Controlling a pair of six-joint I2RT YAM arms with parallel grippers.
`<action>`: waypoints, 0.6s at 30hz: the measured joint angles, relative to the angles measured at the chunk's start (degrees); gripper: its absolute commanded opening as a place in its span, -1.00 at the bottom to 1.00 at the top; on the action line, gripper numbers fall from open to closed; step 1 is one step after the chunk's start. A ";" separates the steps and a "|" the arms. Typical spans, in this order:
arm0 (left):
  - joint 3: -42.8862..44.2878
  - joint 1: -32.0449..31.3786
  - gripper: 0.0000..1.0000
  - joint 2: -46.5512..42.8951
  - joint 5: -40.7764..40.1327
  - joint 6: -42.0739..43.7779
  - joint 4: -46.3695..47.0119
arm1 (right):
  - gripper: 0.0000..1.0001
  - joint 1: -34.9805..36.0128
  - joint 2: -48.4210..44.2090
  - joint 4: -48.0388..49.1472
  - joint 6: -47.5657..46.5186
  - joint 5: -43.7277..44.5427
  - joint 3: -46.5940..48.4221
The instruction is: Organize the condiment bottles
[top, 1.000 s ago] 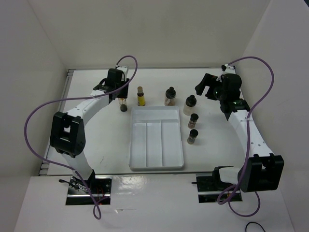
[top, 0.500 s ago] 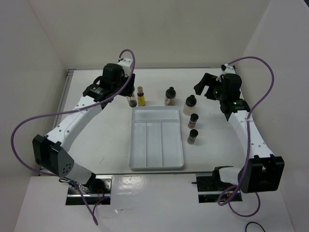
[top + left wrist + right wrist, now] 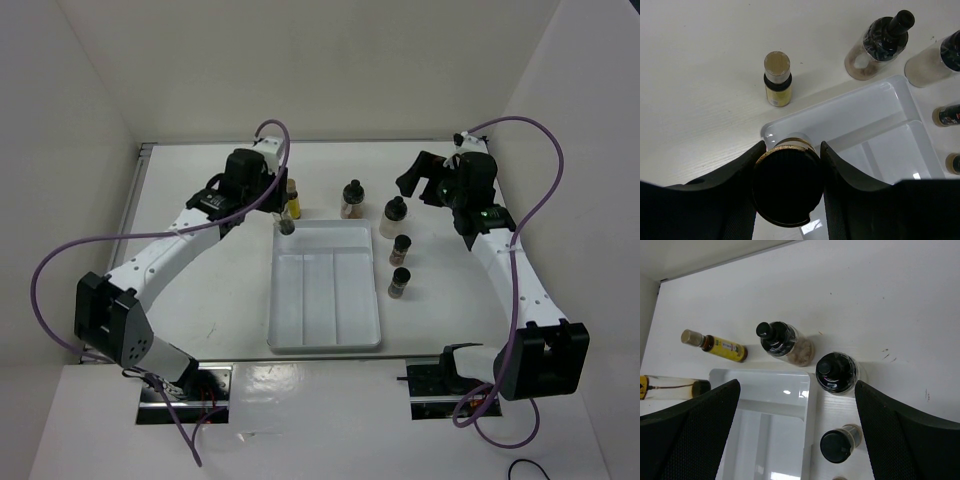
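My left gripper [image 3: 285, 222] is shut on a slim clear bottle [image 3: 786, 187], holding it by its black cap [image 3: 785, 200] over the far left corner of the white tray [image 3: 325, 330]. This bottle also shows at the left edge of the right wrist view [image 3: 670, 385]. The slim yellow bottle [image 3: 291, 203] stands just behind the tray. The rounder clear jar [image 3: 352, 198], the white bottle [image 3: 392, 217] and two small dark bottles [image 3: 402, 248] [image 3: 399, 282] stand along the tray's far and right sides. My right gripper [image 3: 425, 180] is open and empty, hovering above the white bottle [image 3: 836, 372].
The white four-compartment tray [image 3: 890, 95] lies mid-table with nothing lying in it. White walls close in the table at the back and both sides. Purple cables loop off both arms.
My left arm has swung right with the slim bottle, from left of the standing yellow bottle to above the tray's far left corner. The right arm has barely moved.
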 measured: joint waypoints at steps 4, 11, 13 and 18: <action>-0.92 -0.85 -0.55 1.42 -1.36 -0.61 3.34 | 0.99 0.00 0.00 0.02 0.00 0.00 0.00; -0.98 -1.84 -0.55 6.71 -5.07 -1.46 5.86 | 0.99 0.24 0.00 0.02 0.02 -0.24 0.00; -1.14 -1.90 -0.55 7.69 -5.81 -1.46 5.86 | 0.99 0.39 0.00 0.09 0.02 -0.59 0.00; -1.22 -1.90 -0.48 9.11 -7.41 -1.66 5.92 | 0.99 1.29 0.50 0.26 0.00 -1.33 0.50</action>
